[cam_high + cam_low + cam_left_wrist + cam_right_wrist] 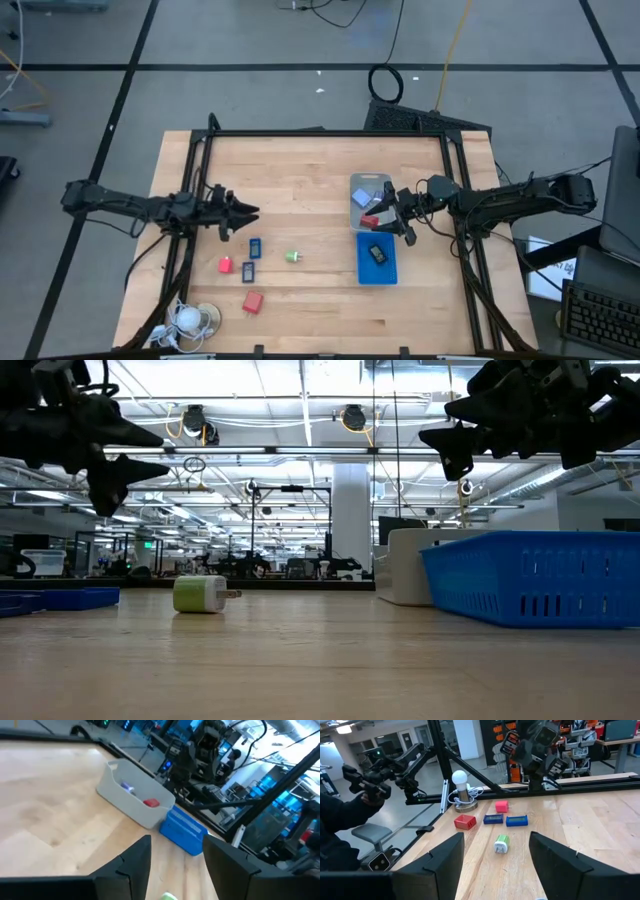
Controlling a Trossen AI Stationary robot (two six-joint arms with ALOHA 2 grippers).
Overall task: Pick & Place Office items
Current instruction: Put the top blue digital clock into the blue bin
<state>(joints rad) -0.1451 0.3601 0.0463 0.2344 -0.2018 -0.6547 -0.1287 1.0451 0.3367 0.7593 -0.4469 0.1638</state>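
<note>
No readable text, label or number anywhere.

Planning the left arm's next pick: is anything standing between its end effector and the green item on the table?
Nothing visible does. The left end effector hangs open above bare wood, and the green item lies by itself farther along the table. The two dark blue pieces and the red blocks lie off to the side of that line.
</note>
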